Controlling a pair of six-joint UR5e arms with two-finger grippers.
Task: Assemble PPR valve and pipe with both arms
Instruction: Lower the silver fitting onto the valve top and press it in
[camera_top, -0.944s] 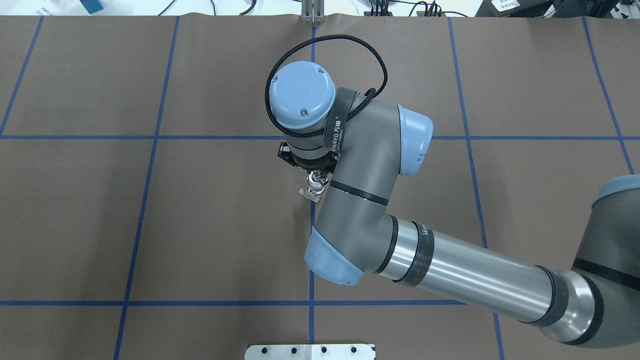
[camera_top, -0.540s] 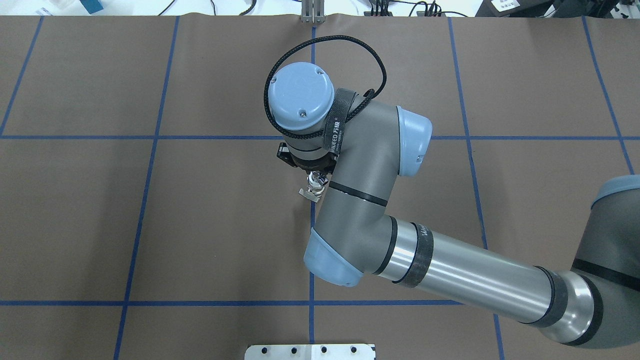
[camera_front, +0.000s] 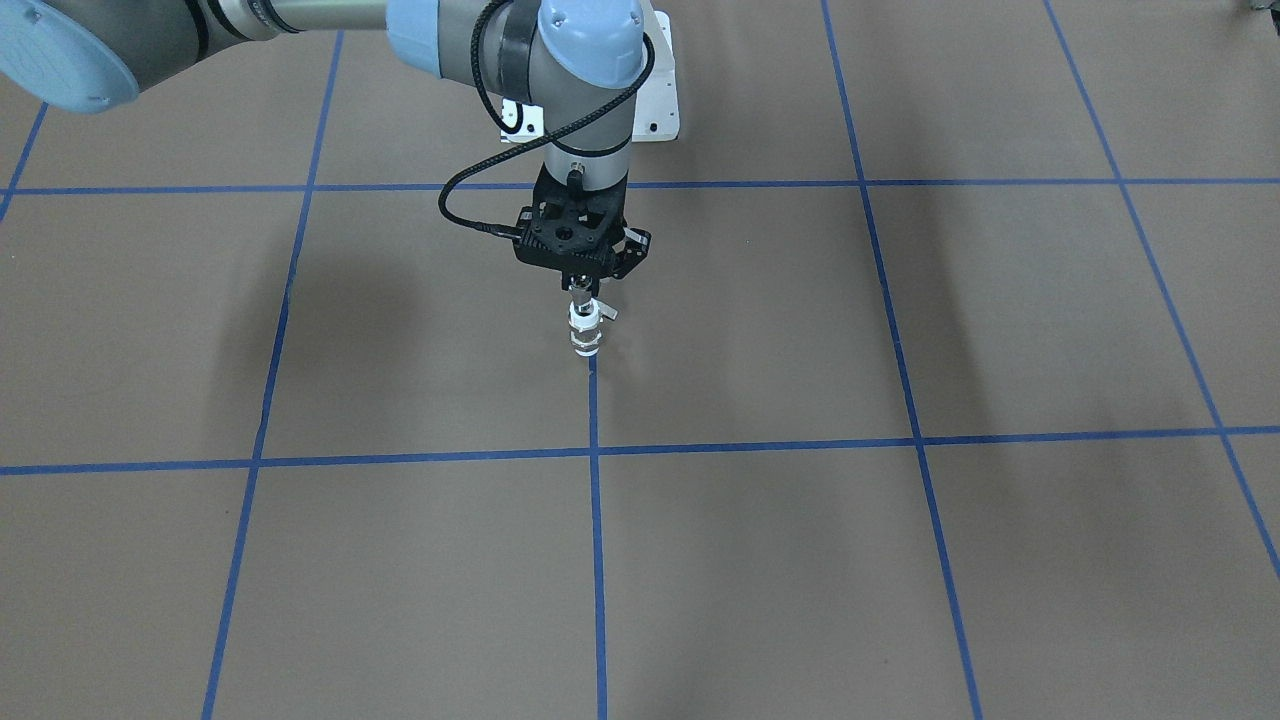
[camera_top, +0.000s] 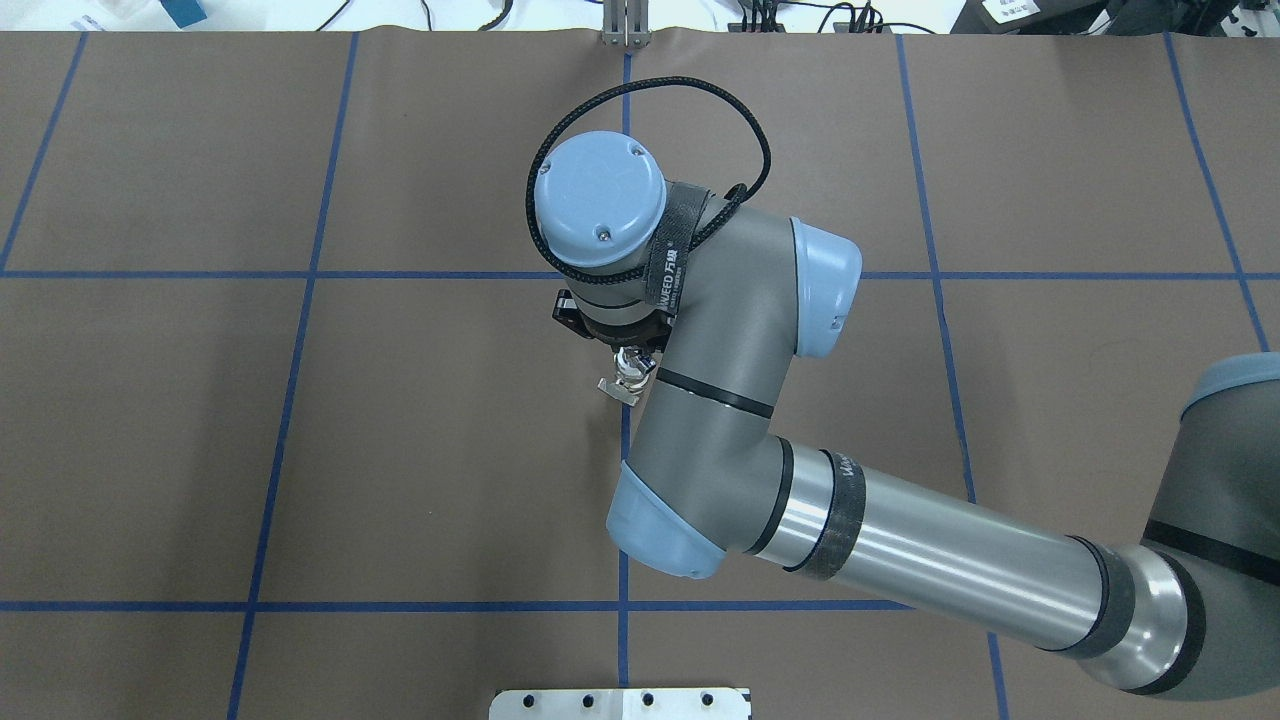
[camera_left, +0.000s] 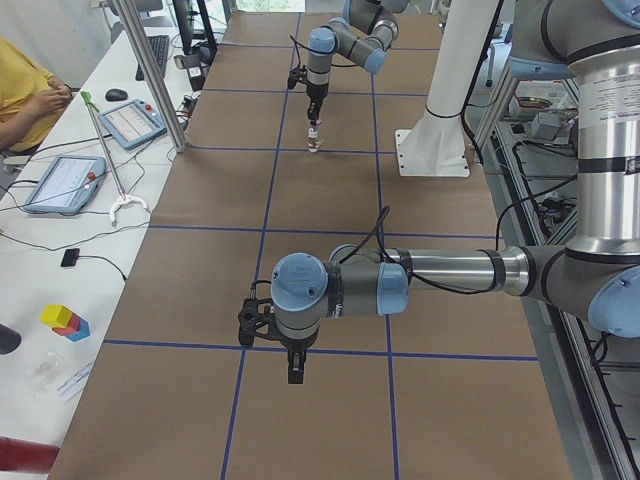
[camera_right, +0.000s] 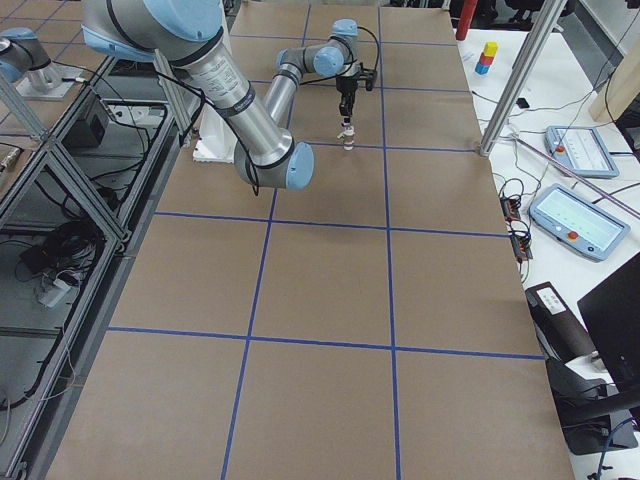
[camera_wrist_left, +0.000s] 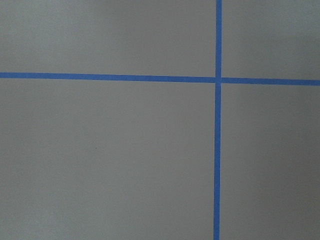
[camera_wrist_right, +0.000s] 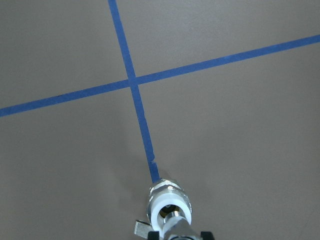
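Over the last second the light-blue wrist cap (camera_top: 598, 198) of the right arm slid a little toward the lower left of the overhead frame. The flat side lever (camera_top: 618, 388) peeping out beneath the wrist kept its place. I judged this a small settling of the wrist with the parts unmoved, so the joining was still under way.

The small white plastic PPR valve with metal bands (camera_front: 585, 335) stood upright just above the centre of the front-facing frame. It was at the top end of a blue tape line (camera_front: 597, 550) on the brown paper-covered table (camera_front: 900, 300). The black right gripper (camera_front: 581, 287) hung straight over it. Its fingers looked drawn together on the short shiny chrome pipe (camera_wrist_right: 175, 225), whose lower end sat in the valve's mouth.

The overhead view hid that joint behind the arm. The front-facing view showed the stack in profile, and the right wrist view looked down into the hollow white top with the chrome tip inside. How deep it went could not be told.

The black left gripper (camera_left: 290, 355) appeared only in the left side view, low in the frame and well apart from the valve. Whether its fingers were apart or together could not be told.
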